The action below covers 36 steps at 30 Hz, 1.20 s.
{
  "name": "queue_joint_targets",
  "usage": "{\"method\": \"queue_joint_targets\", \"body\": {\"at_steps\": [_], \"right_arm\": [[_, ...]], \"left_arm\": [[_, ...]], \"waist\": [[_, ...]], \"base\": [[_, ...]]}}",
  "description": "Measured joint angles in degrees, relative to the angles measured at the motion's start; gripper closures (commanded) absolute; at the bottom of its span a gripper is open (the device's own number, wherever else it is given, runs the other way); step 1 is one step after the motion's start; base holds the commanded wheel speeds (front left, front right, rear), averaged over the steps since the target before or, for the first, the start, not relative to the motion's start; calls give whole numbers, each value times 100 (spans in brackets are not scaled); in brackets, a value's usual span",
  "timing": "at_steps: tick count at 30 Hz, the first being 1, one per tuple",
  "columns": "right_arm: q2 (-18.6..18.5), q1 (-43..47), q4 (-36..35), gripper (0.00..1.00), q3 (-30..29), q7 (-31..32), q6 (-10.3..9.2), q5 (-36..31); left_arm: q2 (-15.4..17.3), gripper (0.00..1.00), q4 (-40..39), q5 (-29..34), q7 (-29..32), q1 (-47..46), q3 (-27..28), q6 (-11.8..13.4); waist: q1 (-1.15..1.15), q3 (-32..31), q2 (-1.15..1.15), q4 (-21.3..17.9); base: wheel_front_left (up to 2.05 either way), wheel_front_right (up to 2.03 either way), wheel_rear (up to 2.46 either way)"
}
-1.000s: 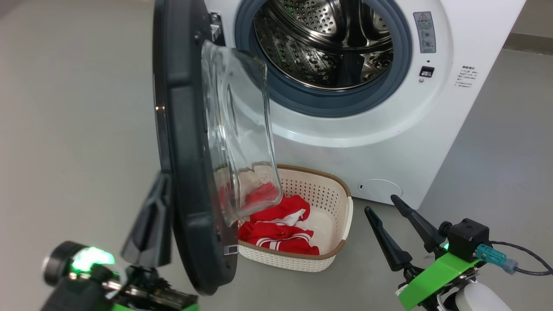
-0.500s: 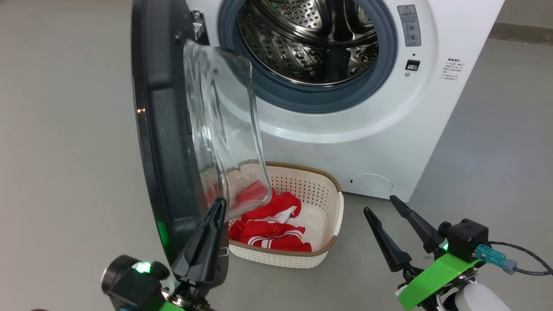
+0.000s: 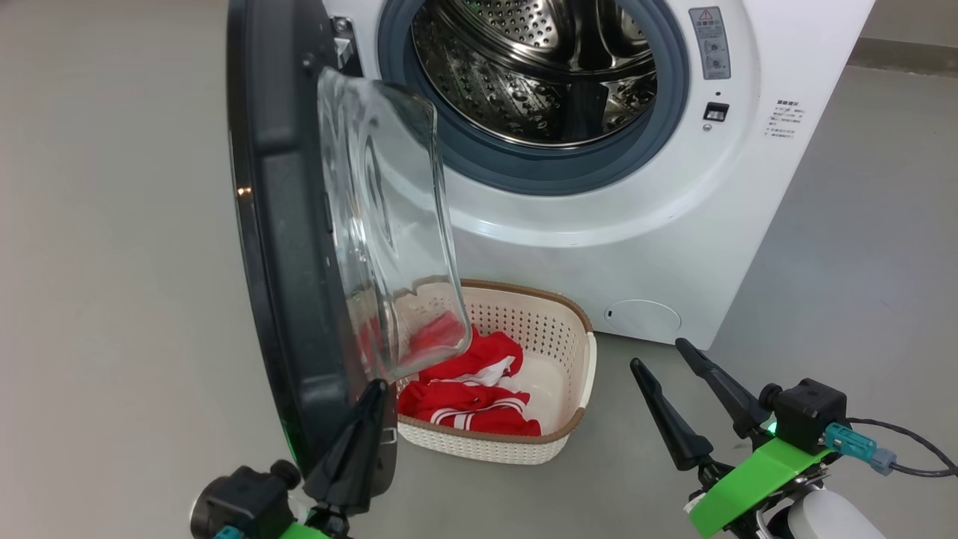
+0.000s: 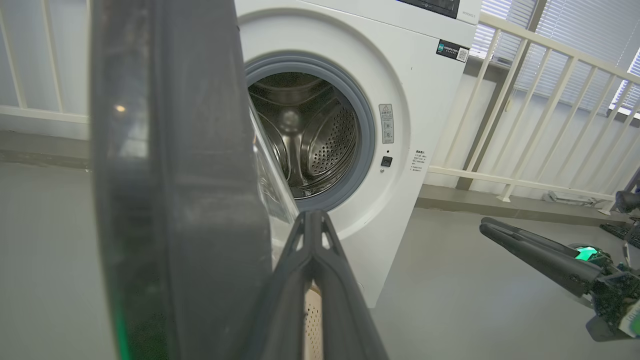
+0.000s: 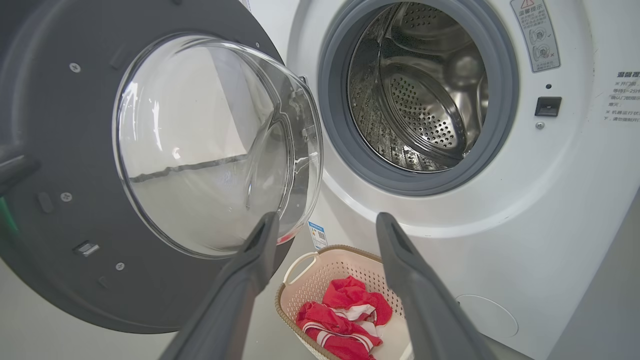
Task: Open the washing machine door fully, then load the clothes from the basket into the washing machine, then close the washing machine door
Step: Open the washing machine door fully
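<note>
A big round door point(image 3: 284, 224) stands swung out at the left, edge-on to the head view, with its glass bowl point(image 3: 389, 224) bulging toward the washer. It looks stiff, fairly heavy and glossy, and would swing on its hinge. A push is best placed on the grey inner face, not on the glass.

The left gripper point(image 3: 374, 397) is low beside that inner face, fingers pressed together and holding nothing. Whether it touches the door cannot be told.

Next comes the basket point(image 3: 557, 329) on the floor, against the washer's foot. The red clothes point(image 3: 479, 408) lie heaped inside. They look soft, light and limp, so a top fold should pinch easily.

The washer point(image 3: 658, 239) stands behind, drum point(image 3: 539, 67) bare.

The right gripper point(image 3: 659, 353) hangs spread wide, well apart from the basket and empty.
</note>
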Motion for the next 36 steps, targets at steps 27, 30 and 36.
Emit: {"method": "queue_joint_targets", "body": {"at_steps": [27, 30, 36], "right_arm": [[14, 0, -2, 0, 3, 0, 0, 3], [16, 0, -1, 0, 1, 0, 0, 3], [52, -18, -9, 0, 5, 0, 0, 1]], "left_arm": [[337, 100, 662, -322, 36, -225, 767, 257], [443, 100, 761, -402, 79, -312, 905, 259], [636, 100, 1071, -547, 230, -603, 1085, 250]], "waist": [[0, 122, 0, 451], [0, 147, 0, 523], [0, 227, 0, 657]], "base": [[0, 0, 0], [0, 0, 0], [0, 0, 0]]}}
